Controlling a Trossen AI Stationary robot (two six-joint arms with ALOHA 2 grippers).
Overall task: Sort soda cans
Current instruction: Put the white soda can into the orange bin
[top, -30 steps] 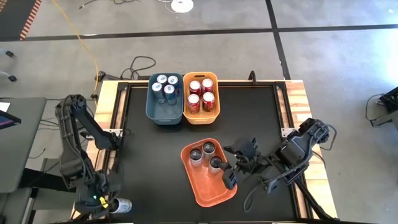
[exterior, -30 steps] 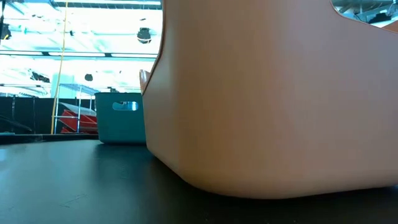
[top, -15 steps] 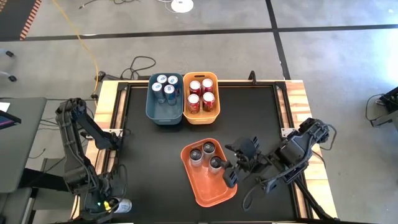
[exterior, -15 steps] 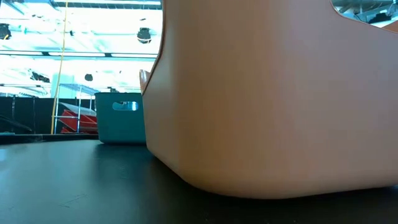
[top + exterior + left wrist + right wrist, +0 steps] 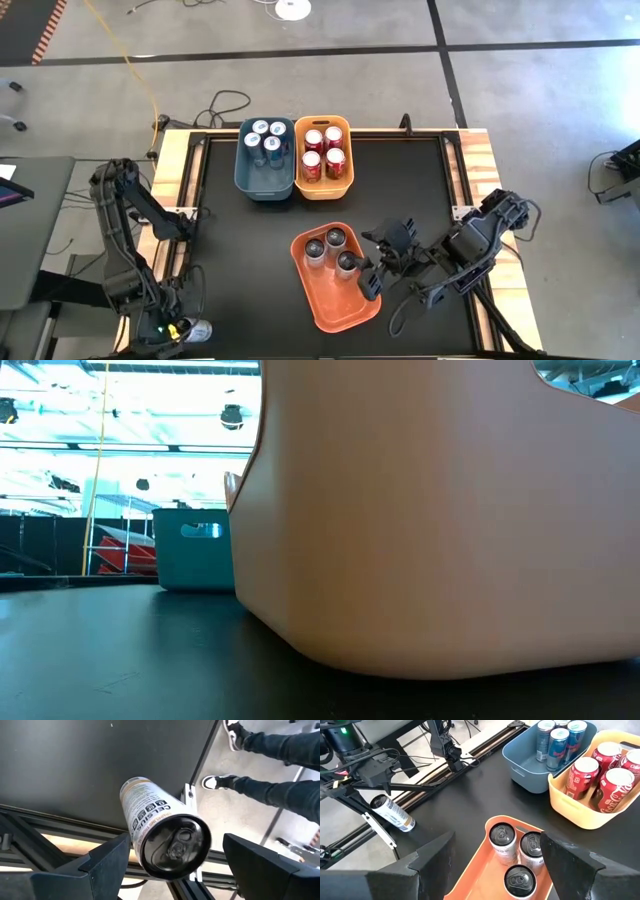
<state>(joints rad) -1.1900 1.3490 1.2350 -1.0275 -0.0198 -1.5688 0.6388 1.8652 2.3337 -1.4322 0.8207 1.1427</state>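
Silver can between open left gripper fingers, seemingly untouched.

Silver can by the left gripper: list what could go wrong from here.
1. The silver-and-white soda can stands just inside the black tabletop's edge, near the frame rails. The open left gripper is not clamping it, so a nudge may send it to the floor.
2. The right gripper hangs beside the orange plastic bin and could bump it.
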